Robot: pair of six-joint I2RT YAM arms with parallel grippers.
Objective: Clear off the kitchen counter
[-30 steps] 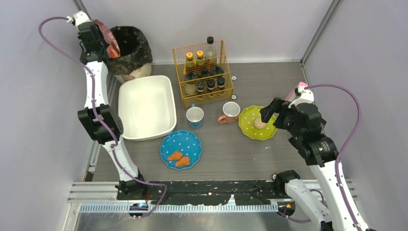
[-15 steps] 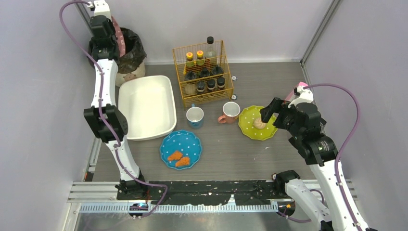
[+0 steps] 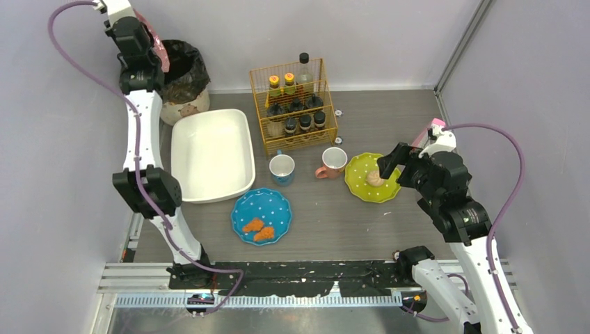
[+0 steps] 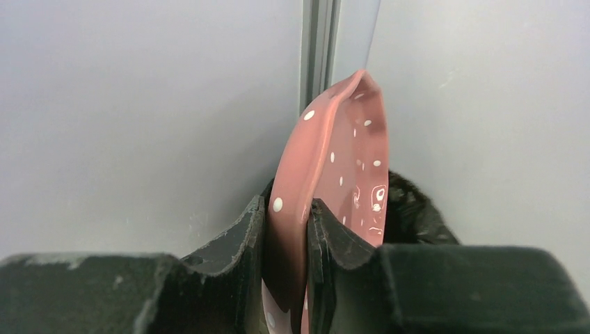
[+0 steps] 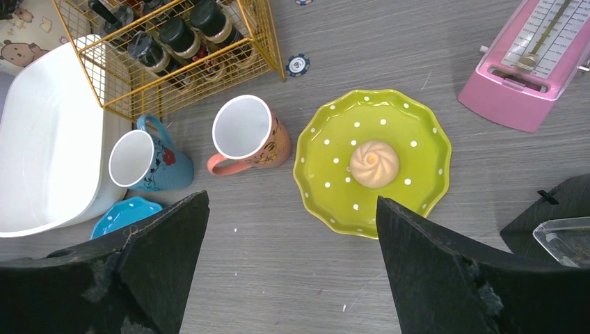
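The left fingers [image 4: 236, 268] have swung leftward, clamped on a pink white-dotted plate [image 4: 341, 153], with the black-lined bin [image 3: 184, 69] just beside them. The right fingers [image 5: 163, 254] stand wide apart, with a lime dotted plate [image 5: 417, 132] below.

A pink metronome [image 5: 532, 66] and a poker chip [image 5: 298, 65] rest apart.

Item, as I see it: pink white-dotted plate [image 4: 341, 153], upright on edge, pinched in my left gripper [image 4: 286, 210]; black bin bag [image 4: 412, 212] just behind.
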